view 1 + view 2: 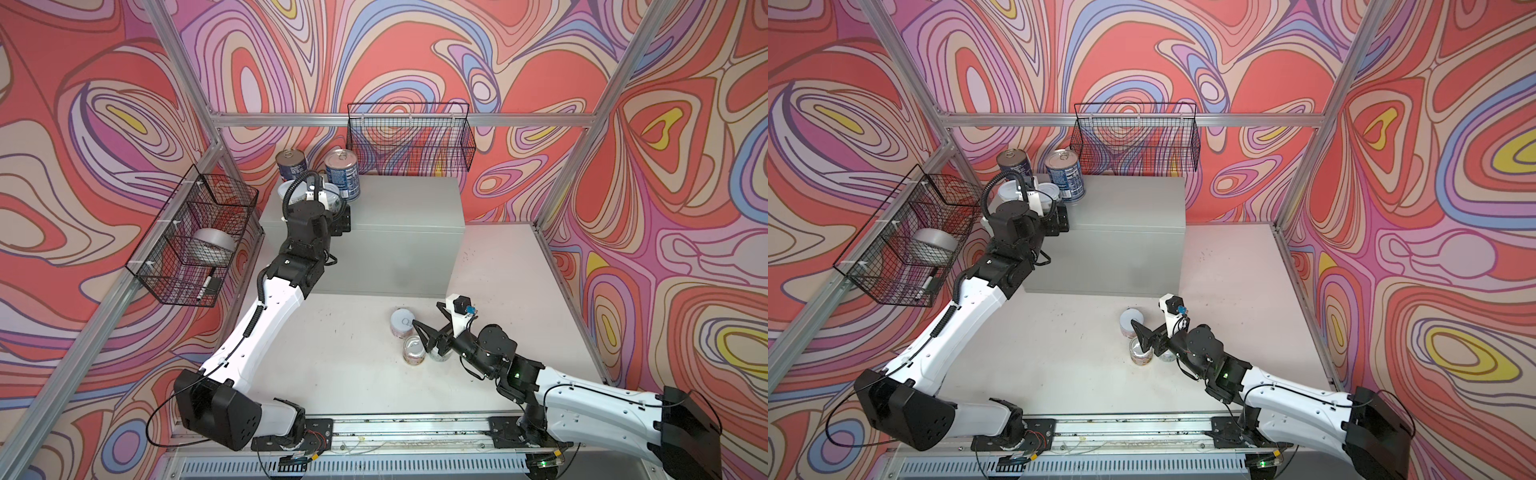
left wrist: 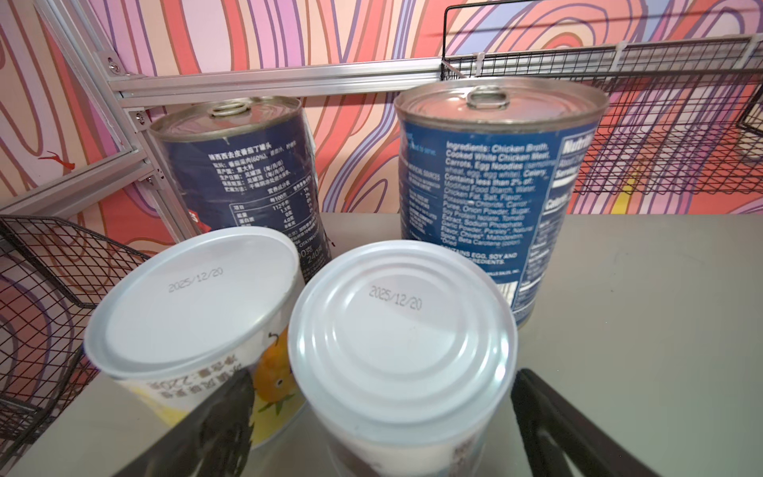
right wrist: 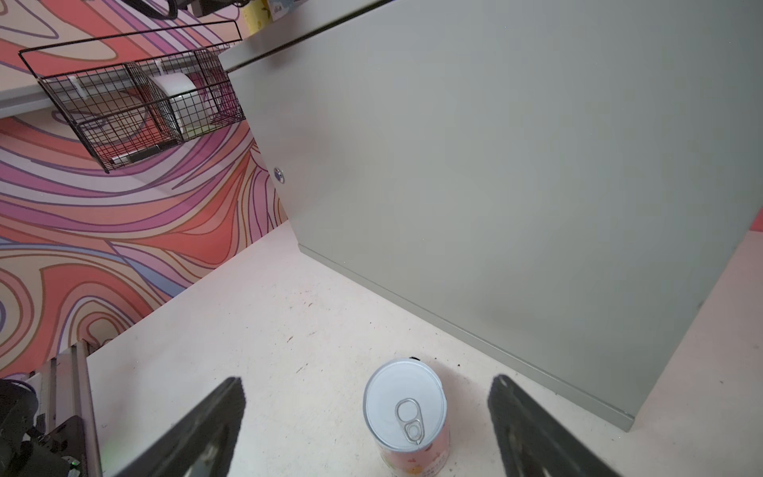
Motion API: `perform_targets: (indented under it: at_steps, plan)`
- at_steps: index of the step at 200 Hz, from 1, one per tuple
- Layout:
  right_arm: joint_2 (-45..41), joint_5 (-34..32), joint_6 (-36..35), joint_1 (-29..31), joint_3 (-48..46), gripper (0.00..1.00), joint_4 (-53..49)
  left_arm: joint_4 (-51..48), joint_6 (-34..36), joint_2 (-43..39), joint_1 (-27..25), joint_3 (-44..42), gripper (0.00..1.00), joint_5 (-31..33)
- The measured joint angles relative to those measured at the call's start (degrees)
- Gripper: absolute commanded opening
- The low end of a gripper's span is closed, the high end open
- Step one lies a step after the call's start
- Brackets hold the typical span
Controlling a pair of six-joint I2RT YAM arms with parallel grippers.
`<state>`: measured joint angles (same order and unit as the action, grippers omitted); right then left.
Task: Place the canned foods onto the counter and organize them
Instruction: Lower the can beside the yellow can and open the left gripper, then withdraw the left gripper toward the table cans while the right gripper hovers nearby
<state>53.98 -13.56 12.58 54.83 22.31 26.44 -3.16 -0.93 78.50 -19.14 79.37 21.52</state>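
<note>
Four of the seven cans stand on the counter (image 1: 407, 208), so by my judgement the job is a little over half done. Three remain on the table (image 1: 332, 353).

The left gripper (image 2: 383, 380) is at the counter with its jaws apart. A short can (image 2: 402, 342) with a plain silver top stands upright between them. A gap shows beside one finger (image 2: 536, 413), so I take it as set down, not held. Just outside the other finger stands a yellow can (image 2: 194, 297), close beside the first. Beyond both, farther from the gripper, two tall blue cans (image 2: 499, 198) stand side by side. That makes two rows of two.

The right gripper (image 3: 367, 382) hangs low over the table, jaws wide apart and touching nothing. A pink can (image 3: 406, 413) stands upright just ahead of it, in line with the gap between the fingers. In both top views a pull-tab can (image 1: 414, 351) sits just beside the gripper. A third can (image 1: 1168, 357) is mostly hidden under its wrist.

The count is seven cans: two tall blue and five short. There are two grippers, one counter and two wire baskets, a back basket (image 1: 409, 141) and a side basket (image 1: 166, 266) holding one tape roll (image 1: 212, 245).
</note>
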Motion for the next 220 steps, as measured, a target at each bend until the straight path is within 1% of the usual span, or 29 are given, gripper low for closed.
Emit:
perform_targets:
  at_steps: [83,111,133,168,192,220]
  plan:
    - [-2.5,-5.7,2.0,0.0,1.4,0.96,-8.1,-0.7,0.2,-7.1,0.0,-5.6,1.00,1.0]
    - [-2.2,-8.0,3.1,0.0,2.9,0.96,-11.9,-2.4,0.1,-10.2,0.0,-7.4,1.00,1.0]
    - [-1.8,-8.8,3.7,0.0,3.4,0.96,-13.4,-5.6,-0.2,-12.2,0.0,-7.5,1.00,0.7]
    - [-0.7,-8.7,4.2,0.0,4.3,0.96,-15.6,-11.4,0.5,-14.6,-0.6,-8.1,1.00,-0.3]
    - [-0.7,-6.7,3.8,0.0,4.3,0.96,-15.3,-14.9,2.7,-17.7,-3.3,-10.4,1.00,-1.1]
    - [-0.8,-4.2,3.5,0.0,3.8,0.95,-13.8,-19.4,3.2,-20.1,-5.9,-10.6,0.99,-3.2]
